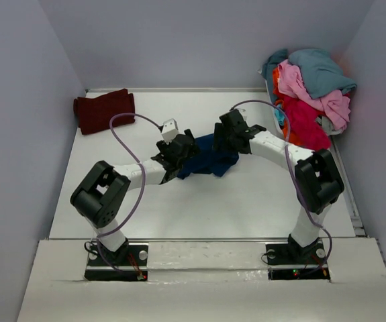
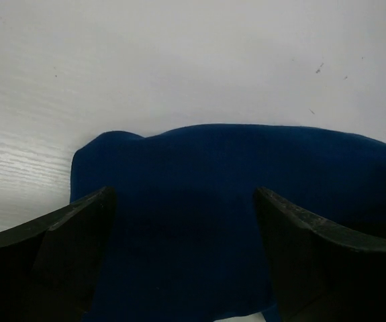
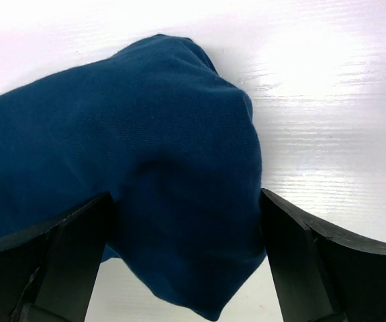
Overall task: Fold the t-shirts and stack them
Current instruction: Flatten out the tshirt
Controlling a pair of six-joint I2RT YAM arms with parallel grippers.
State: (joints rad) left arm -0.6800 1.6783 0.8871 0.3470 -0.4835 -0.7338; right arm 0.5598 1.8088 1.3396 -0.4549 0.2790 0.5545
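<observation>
Both arms meet over a crumpled navy t-shirt [image 1: 209, 159] at the centre of the table [image 1: 246, 208]. The left gripper [image 2: 186, 255] and right gripper [image 3: 186, 261] each straddle the cloth with jaws spread wide, clamping nothing, apparently poised to pinch its edges. A folded maroon t-shirt [image 1: 103, 111] lies at ten o'clock, likely the stack's base, and the unsorted pile [image 1: 310, 94] sits at two o'clock.
</observation>
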